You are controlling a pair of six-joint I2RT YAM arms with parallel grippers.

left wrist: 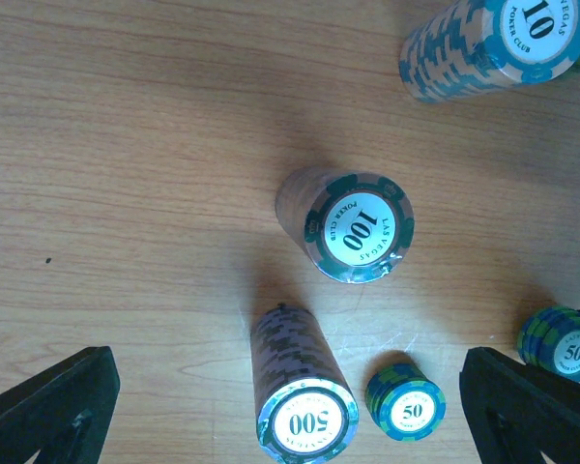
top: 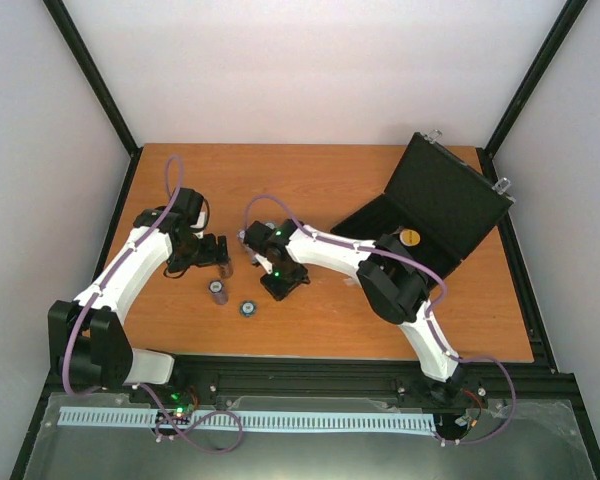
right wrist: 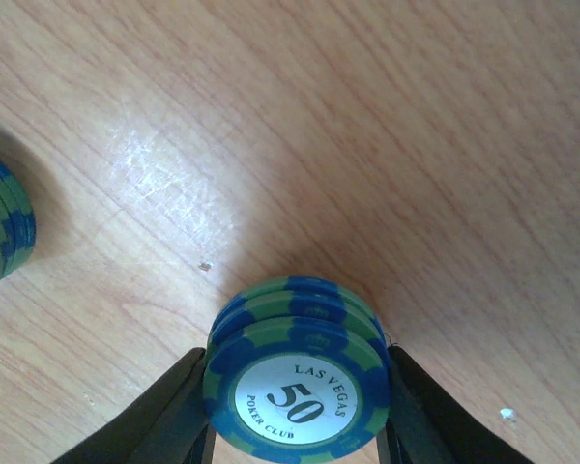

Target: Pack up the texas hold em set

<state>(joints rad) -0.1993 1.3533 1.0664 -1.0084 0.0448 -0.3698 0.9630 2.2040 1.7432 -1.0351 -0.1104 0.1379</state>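
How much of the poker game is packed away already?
Hardly any. Done: the black case stands open, with one round disc inside. In hand: the right claw is closed on a small stack of 50 chips, not yet in the case. Still to do: the 100 stack, 500 stack, 10 stack and another 50 stack wait on the table; the left claw hangs open above them.

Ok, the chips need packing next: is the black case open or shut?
Open: the black case has its lid swung up and back, inside exposed.
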